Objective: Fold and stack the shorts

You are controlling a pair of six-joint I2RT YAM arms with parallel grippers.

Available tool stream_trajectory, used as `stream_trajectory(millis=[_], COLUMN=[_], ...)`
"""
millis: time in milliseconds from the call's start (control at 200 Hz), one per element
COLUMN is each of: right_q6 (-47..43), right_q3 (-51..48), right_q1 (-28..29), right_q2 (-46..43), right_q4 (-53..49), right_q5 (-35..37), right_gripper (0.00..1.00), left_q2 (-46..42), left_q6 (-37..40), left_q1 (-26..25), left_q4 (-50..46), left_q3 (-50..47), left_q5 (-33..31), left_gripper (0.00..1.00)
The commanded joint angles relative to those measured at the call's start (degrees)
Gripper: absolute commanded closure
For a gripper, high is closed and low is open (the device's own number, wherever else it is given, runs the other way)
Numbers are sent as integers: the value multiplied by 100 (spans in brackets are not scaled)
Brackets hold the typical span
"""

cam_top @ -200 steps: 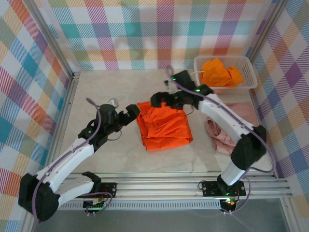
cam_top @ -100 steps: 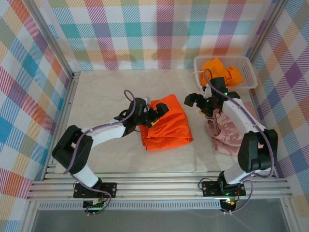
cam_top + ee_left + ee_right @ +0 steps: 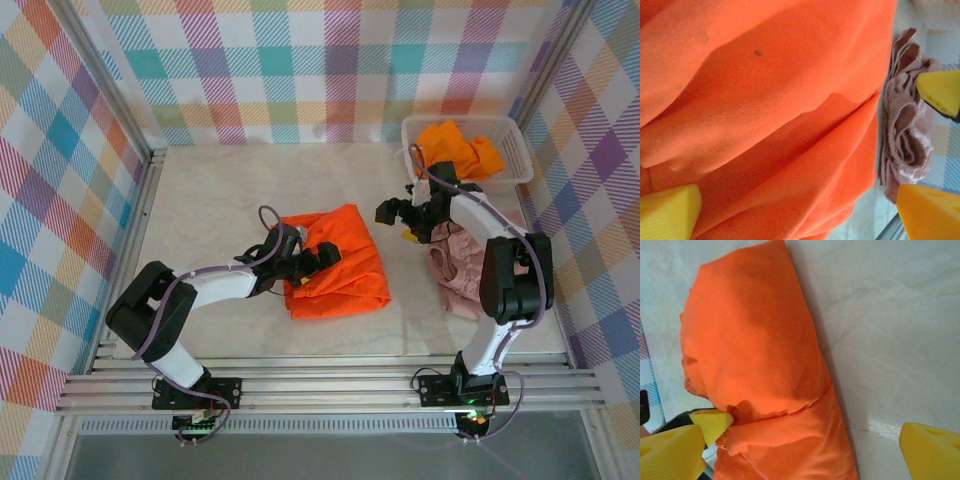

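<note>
My left end effector [image 3: 316,262] lies low on the left edge of the folded bright orange cloth shorts [image 3: 350,248], which sit in the middle of the pale marbled bench [image 3: 210,210]. Its fingers stand wide apart, clamping nothing. I cannot tell if the yellow pads [image 3: 665,212] touch the cloth.

A little farther and to the right, my right end effector [image 3: 398,222] hangs above bare bench between the orange shorts and the crumpled dusty pink shorts [image 3: 468,275]. Its fingers are also spread wide and hold nothing. The pink shorts lie unfolded by the bench's right edge.

At the far right corner stands a white plastic mesh basket [image 3: 520,160]. The yellow-orange shorts [image 3: 455,148] are bunched inside it.
</note>
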Motion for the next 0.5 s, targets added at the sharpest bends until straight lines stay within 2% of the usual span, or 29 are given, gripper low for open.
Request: stream_trajectory(millis=[0,290,495], right_q6=[-376,-115,93], right_q3=[185,-244,-471], right_q1=[283,934,1223], right_q2=[275,578,750], right_q4=[-77,323,584], right_q5=[-383,-99,14], right_gripper=[0,4,13], left_q2=[-132,-181,-107], left_q6=[565,695,664], left_q1=[201,357,358], left_q4=[-703,-715,-622], left_q3=[-209,-404,-404], left_q5=[170,209,203], left_gripper=[0,0,0])
